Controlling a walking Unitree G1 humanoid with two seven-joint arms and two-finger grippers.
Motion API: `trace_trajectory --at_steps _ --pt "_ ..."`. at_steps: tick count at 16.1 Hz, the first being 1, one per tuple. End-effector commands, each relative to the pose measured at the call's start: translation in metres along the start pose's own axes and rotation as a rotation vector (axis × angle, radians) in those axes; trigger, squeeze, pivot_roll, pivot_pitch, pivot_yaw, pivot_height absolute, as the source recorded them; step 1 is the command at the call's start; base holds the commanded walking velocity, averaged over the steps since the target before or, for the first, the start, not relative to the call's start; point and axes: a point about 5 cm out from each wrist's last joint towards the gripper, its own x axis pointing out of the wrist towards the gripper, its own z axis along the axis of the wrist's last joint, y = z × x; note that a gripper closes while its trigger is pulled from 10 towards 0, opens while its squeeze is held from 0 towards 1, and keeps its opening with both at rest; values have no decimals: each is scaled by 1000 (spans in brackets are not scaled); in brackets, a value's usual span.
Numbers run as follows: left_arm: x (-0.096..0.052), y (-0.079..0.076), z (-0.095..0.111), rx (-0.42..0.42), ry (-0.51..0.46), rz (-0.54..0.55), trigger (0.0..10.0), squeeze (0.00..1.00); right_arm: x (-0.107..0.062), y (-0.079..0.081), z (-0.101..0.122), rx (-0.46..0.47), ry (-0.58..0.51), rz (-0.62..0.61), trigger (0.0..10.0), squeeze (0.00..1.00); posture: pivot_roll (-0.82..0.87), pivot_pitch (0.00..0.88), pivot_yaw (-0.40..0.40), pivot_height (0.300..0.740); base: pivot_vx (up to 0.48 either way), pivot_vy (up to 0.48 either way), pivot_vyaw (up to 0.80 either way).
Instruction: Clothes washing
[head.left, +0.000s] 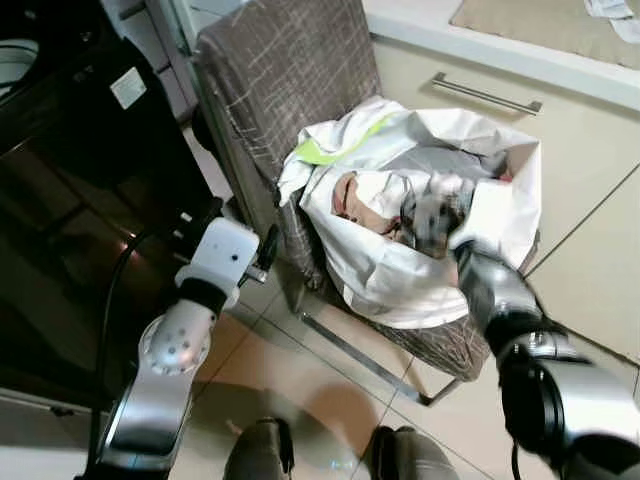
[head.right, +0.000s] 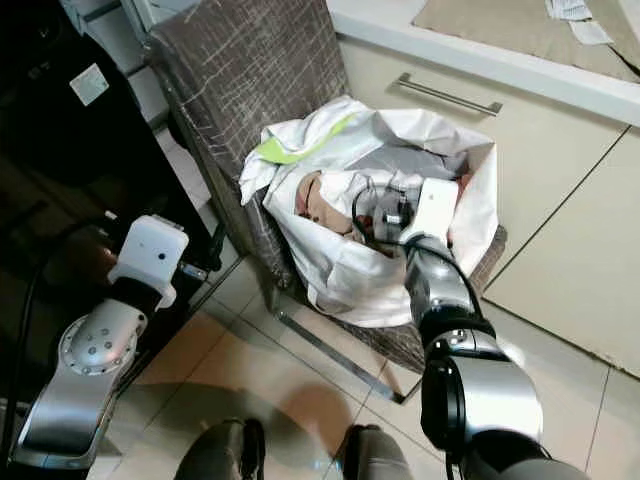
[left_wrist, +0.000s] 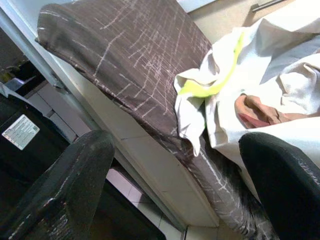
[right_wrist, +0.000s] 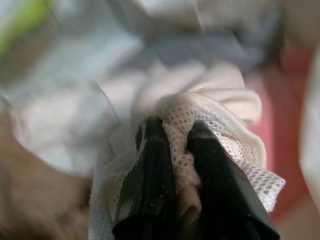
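Note:
A white bag (head.left: 400, 280) full of clothes sits on a brown chair (head.left: 290, 80). Pink, grey and white garments (head.left: 360, 200) fill its mouth. My right gripper (head.right: 385, 215) reaches into the bag from the right and is shut on a white mesh cloth (right_wrist: 210, 130), pinched between both black fingers (right_wrist: 150, 170). My left gripper (head.left: 268, 250) hangs open beside the chair's left edge, clear of the bag; in its wrist view the two fingers (left_wrist: 60, 185) stand wide apart before the chair back (left_wrist: 130, 55).
A dark washing machine front (head.left: 70, 200) stands at the left. A beige cabinet with a metal handle (head.left: 487, 94) runs behind the chair. Tiled floor (head.left: 300, 400) and my feet (head.left: 262, 452) lie below.

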Motion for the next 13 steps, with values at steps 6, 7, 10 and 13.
trace_trajectory --at_steps 6,7,10,13 --pt "17 -1 -5 20 20 99 10000 0 7 19 76 -87 -266 111 0 0 23 60 38 722 0 0 0" --pt "19 -1 -7 -6 33 132 10000 0 6 17 79 -89 -287 111 0 0 15 55 35 722 0 0 681" --pt "23 -4 -8 -53 39 167 10000 0 4 12 64 -124 -256 109 0 0 0 50 25 722 0 0 658" --pt "24 -4 -9 -41 42 197 10000 0 -2 16 37 -166 -192 142 0 0 -3 49 18 722 0 0 606"
